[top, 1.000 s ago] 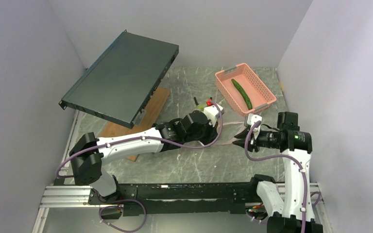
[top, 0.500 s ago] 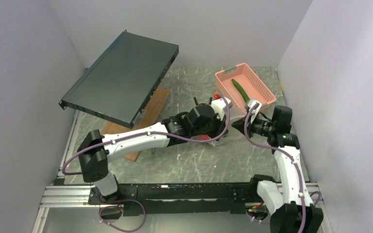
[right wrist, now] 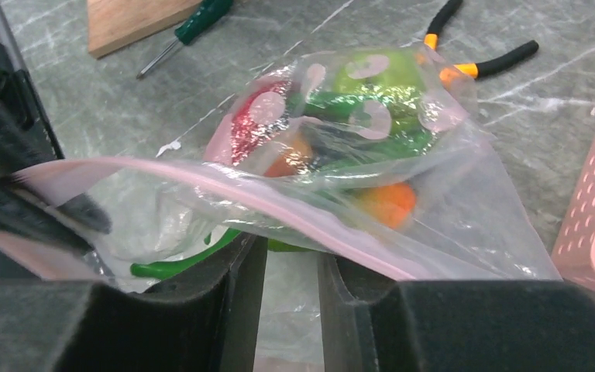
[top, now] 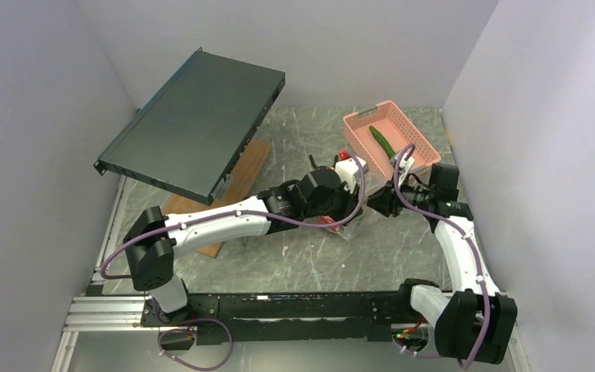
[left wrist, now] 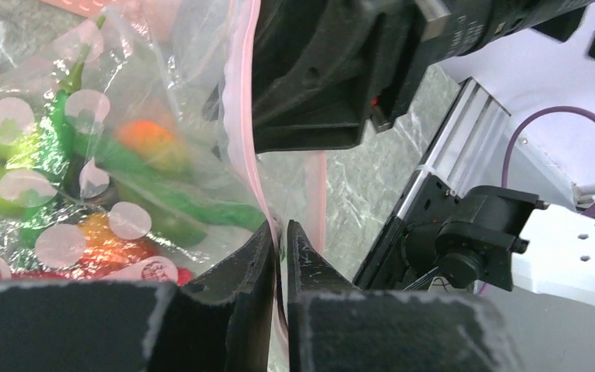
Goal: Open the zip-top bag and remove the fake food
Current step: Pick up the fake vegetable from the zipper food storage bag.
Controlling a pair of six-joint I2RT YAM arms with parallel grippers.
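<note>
The clear zip-top bag [right wrist: 465, 194] with its pale pink zip strip [right wrist: 240, 194] hangs between my two grippers. My left gripper [left wrist: 279, 226] is shut on the pink strip [left wrist: 242, 139]. My right gripper [right wrist: 292, 248] is open, and its jaws straddle bag film just under the strip. The fake food is inside the bag: a green apple [right wrist: 372, 77], an orange mango [right wrist: 387, 203], a green cucumber [right wrist: 178, 263] and a red piece [right wrist: 248, 132]. In the top view both grippers meet near the bag [top: 333, 223].
A pink basket [top: 356, 138] at the back right holds one cucumber [top: 385, 147]. Orange-handled pliers [right wrist: 480, 62] lie behind the bag, and a green screwdriver [right wrist: 194, 27] lies to its left. A dark metal chassis [top: 194, 124] leans over a wooden board [top: 240, 167] at the left.
My right gripper has swung away from me and left, up to the bag's mouth beside the left gripper. My left gripper has carried the bag a little to the right.
</note>
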